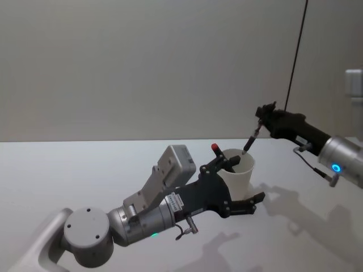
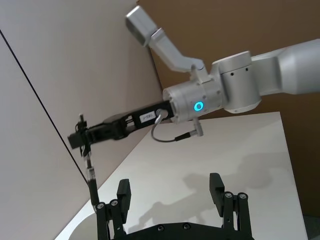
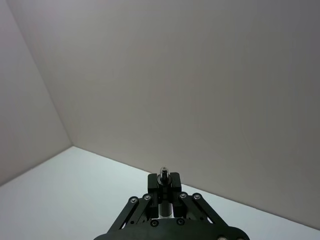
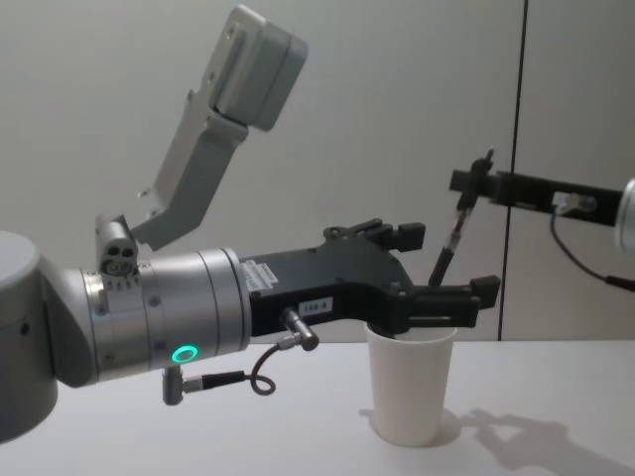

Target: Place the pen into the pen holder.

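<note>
Jaws: right gripper [image 1: 261,118] is clamped on the pen [image 1: 252,139]; left gripper [image 1: 241,184] is spread wide, one finger over the cup [image 1: 238,173] and the other in front of it, not squeezing it.
Pen: tilted, tip just above the cup's rim, top end pinched by the right gripper above the cup.
Why: the left gripper likely guards the cup so it won't tip.
Cup: upright on the table [image 1: 68,170].
Right arm: reaches toward the cup from its right, up high.
Left arm: stretched low toward the cup.
</note>
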